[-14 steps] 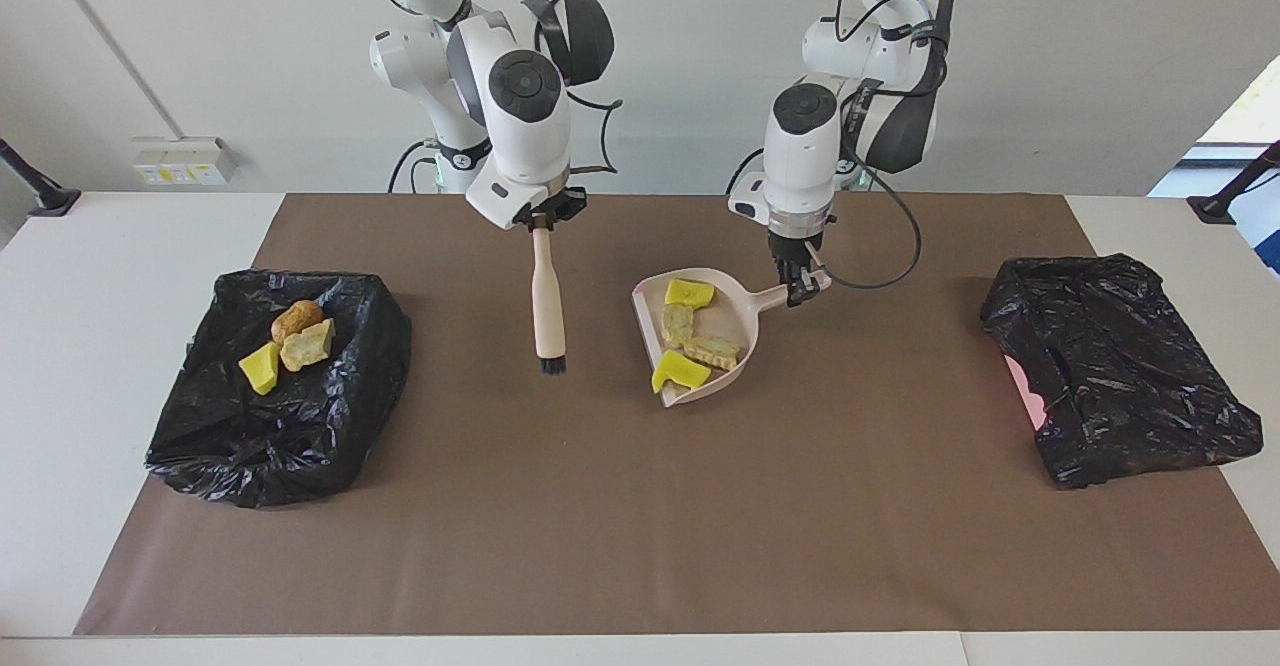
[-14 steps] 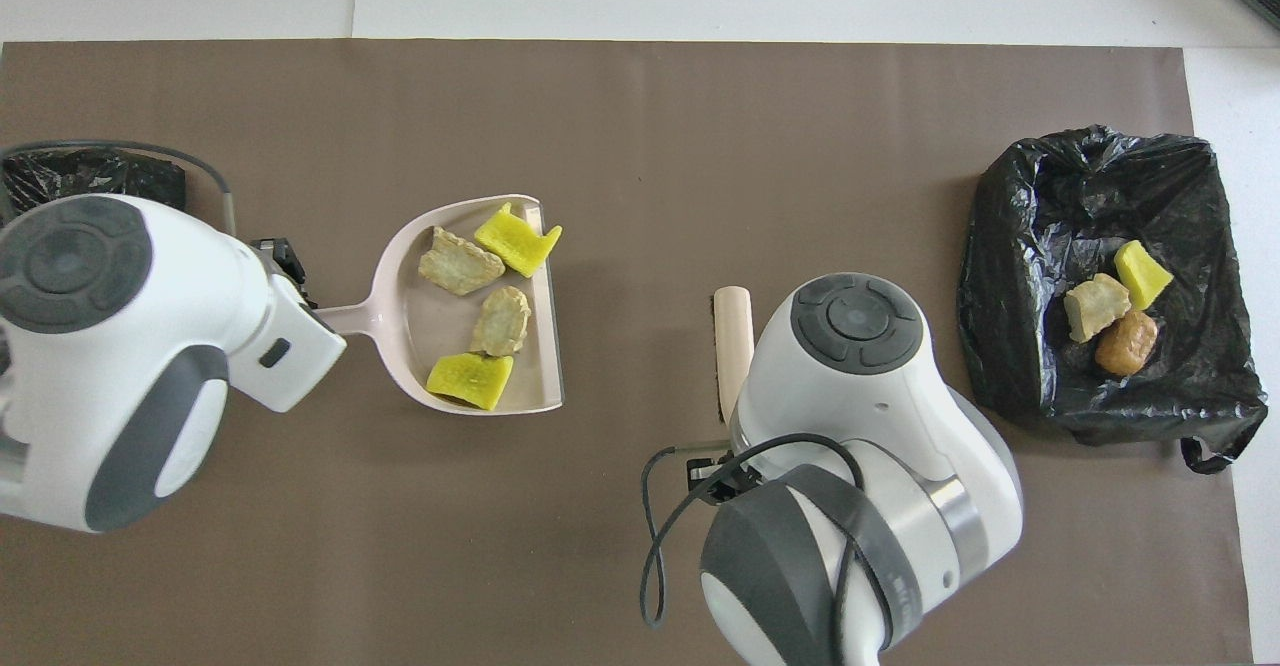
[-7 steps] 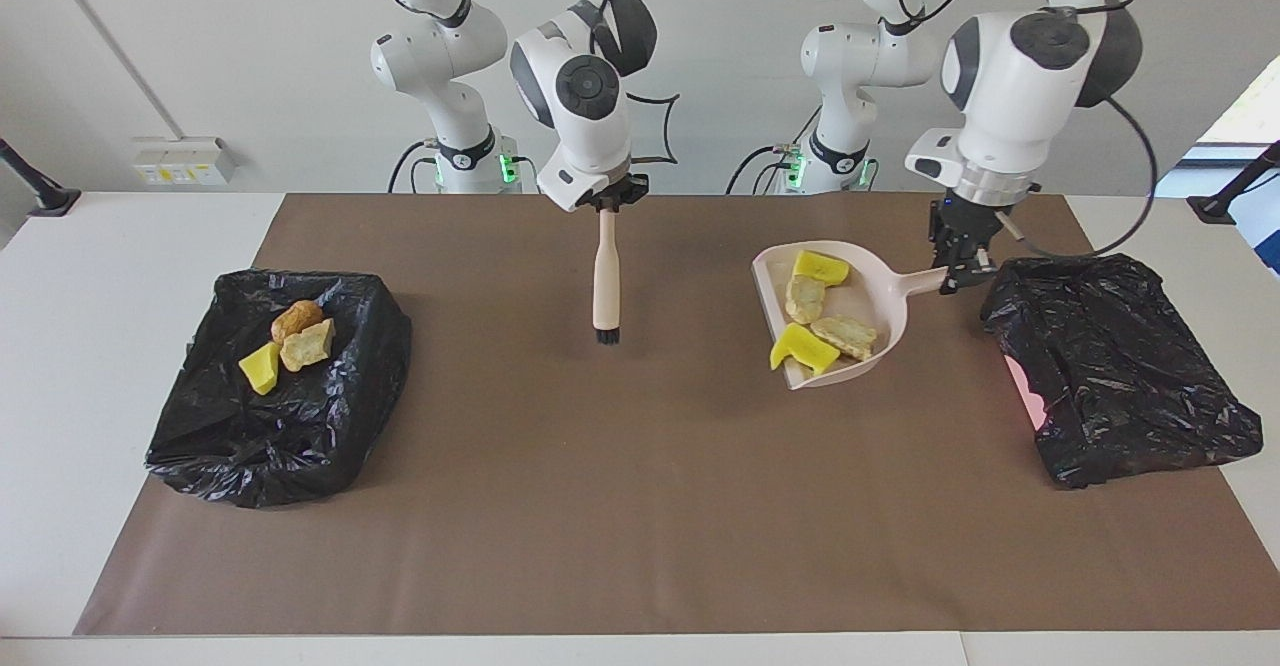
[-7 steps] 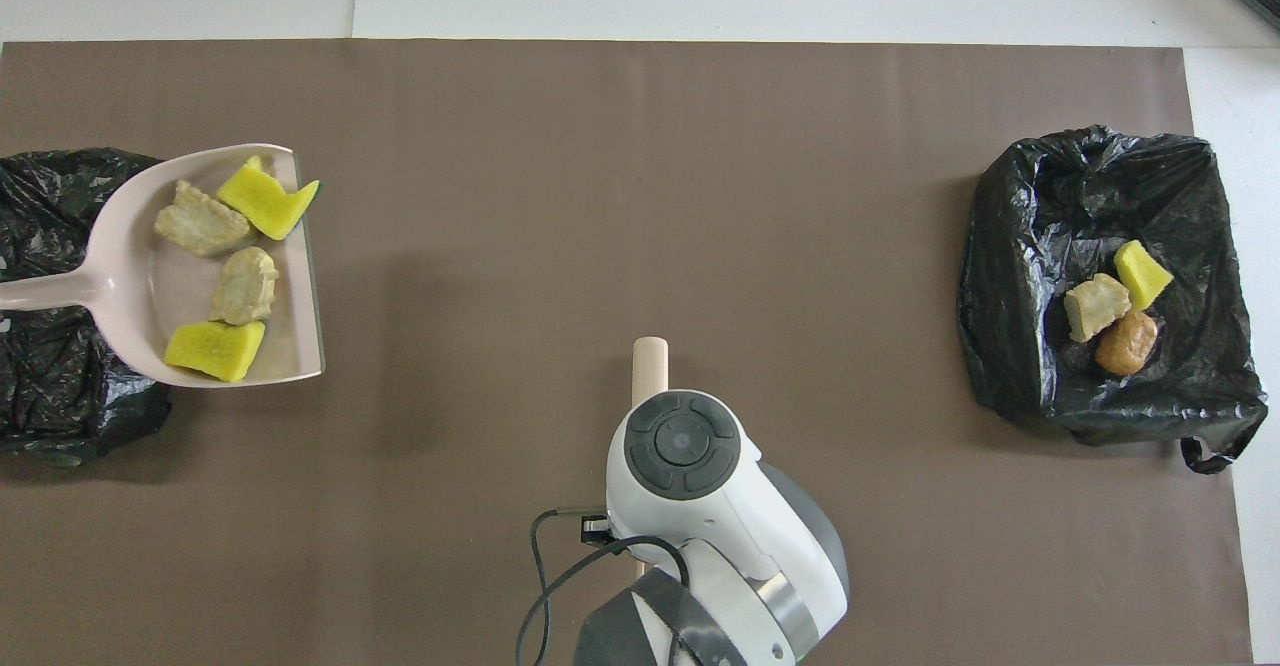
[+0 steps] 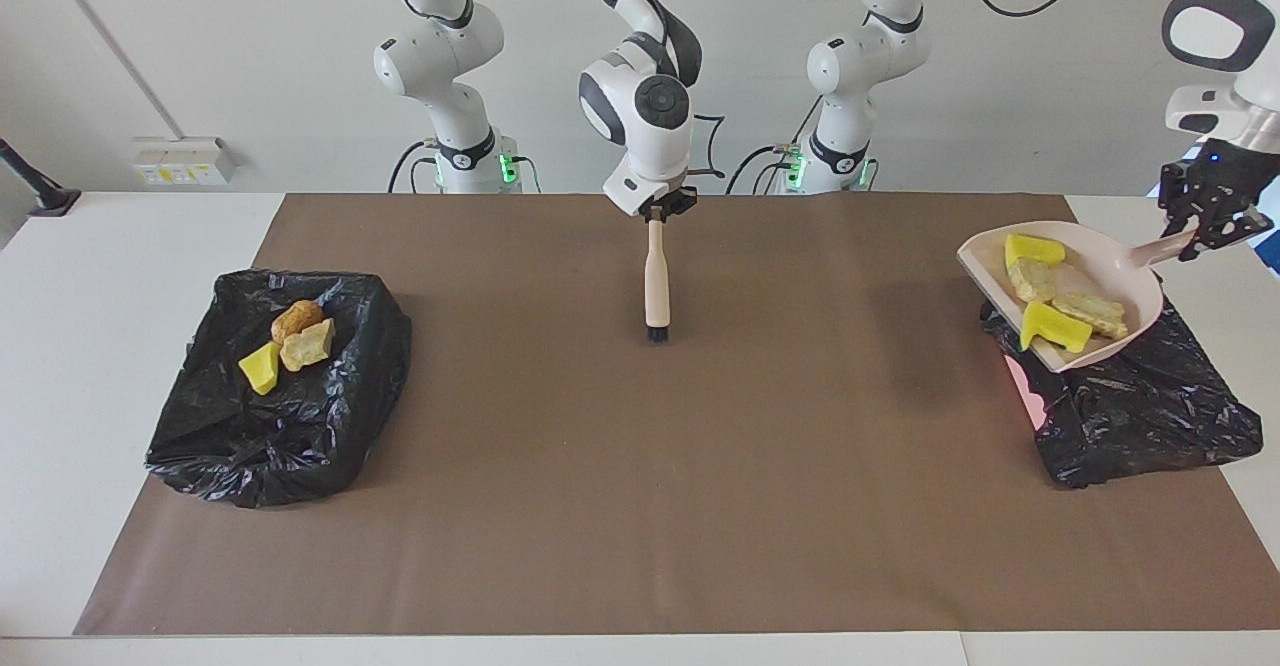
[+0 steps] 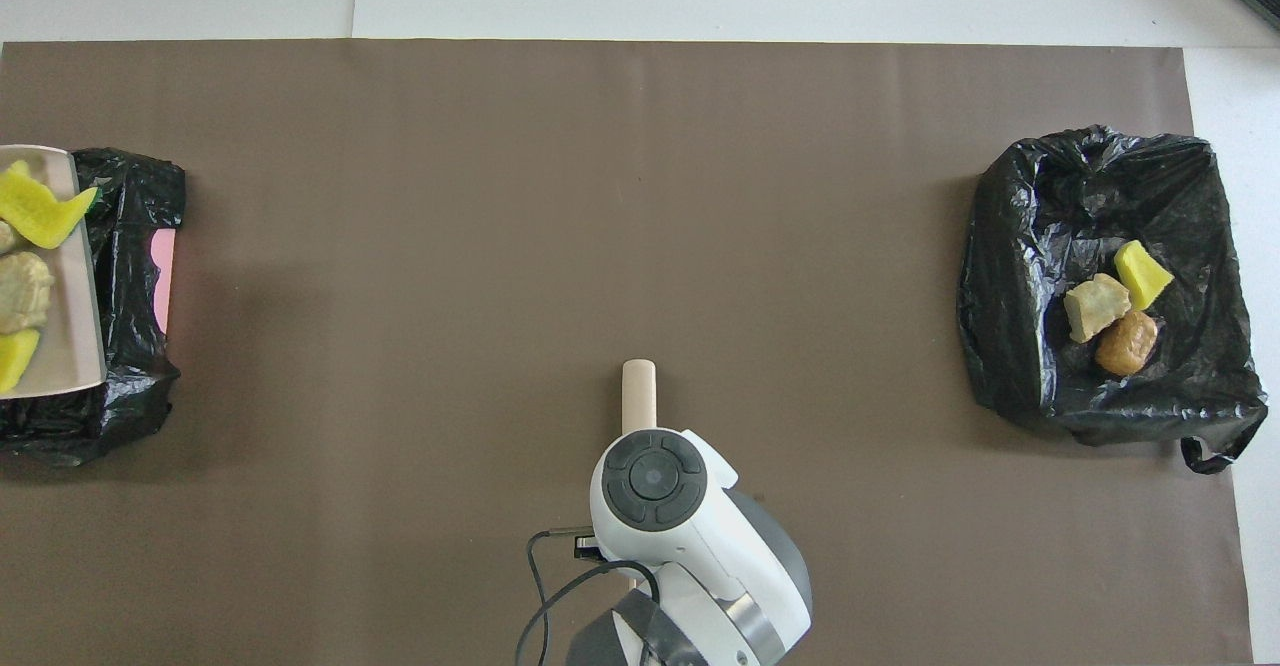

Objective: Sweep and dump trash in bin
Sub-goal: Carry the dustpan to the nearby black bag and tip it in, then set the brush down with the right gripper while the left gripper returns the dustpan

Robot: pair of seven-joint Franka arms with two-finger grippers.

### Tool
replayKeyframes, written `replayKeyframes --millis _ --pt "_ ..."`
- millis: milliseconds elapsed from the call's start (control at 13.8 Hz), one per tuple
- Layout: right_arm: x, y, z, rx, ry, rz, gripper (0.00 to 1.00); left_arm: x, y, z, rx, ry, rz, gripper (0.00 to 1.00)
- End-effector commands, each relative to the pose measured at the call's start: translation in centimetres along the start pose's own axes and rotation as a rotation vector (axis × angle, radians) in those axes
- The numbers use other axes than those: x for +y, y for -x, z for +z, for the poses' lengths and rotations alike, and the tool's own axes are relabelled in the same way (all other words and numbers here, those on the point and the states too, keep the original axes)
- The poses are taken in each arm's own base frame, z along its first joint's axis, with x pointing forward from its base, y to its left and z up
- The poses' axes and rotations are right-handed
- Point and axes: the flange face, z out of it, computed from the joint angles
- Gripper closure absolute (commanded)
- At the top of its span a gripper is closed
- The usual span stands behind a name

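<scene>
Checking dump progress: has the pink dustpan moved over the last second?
Yes. The dustpan travelled from mid-mat to above the black-bagged bin at the left arm's end.

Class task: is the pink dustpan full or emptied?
Full: the dustpan, held in the left claw, carries four trash lumps.

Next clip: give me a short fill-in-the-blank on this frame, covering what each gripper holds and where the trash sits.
1. The left gripper holds the pink dustpan by its ____.
2. The dustpan carries ____ trash lumps over the black-bagged bin at the left arm's end.
3. The right gripper holds a ____, bristles down, over the brown mat.
4. The other bin holds ____ lumps.

Missing words: handle; four; brush; three
</scene>
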Motion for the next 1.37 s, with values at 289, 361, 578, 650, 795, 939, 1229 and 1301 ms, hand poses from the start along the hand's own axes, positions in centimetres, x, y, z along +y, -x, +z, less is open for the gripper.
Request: replayKeyframes --millis 289,361,578,650,795,939,1229,1301 --pt "0.2 0.3 1.7 0.013 -0.024 -0.028 0.47 -2.0 1.6 1.7 -0.302 -0.005 -0.011 1.0" --pt "0.1 0.2 1.5 0.023 -0.018 -0.037 0.0 -1.8 1.6 2.0 -0.337 0.002 -0.031 1.0" --pt "-0.5 -2.1 -1.2 0.08 -0.039 -0.034 0.0 -1.6 2.0 1.5 -0.477 0.018 -0.051 1.0" --pt "0.4 -3.3 -2.6 0.106 -0.048 -0.019 0.0 -1.5 2.3 1.2 -0.528 0.016 -0.058 1.0" --pt "2.1 -5.2 -5.2 0.176 -0.031 -0.01 0.0 -1.4 2.9 0.7 -0.621 0.006 -0.073 1.0" --pt "4.8 -7.5 -8.5 0.24 -0.03 0.026 0.0 -1.5 3.0 0.2 -0.675 -0.006 -0.071 1.0" --pt "10.8 -10.9 -15.4 0.369 -0.004 -0.001 0.0 -1.8 2.6 -2.1 -0.716 -0.031 -0.048 1.0" --pt "12.1 -11.5 -16.9 0.394 0.01 0.006 0.0 -1.6 2.3 -1.9 -0.719 -0.006 -0.051 1.0"
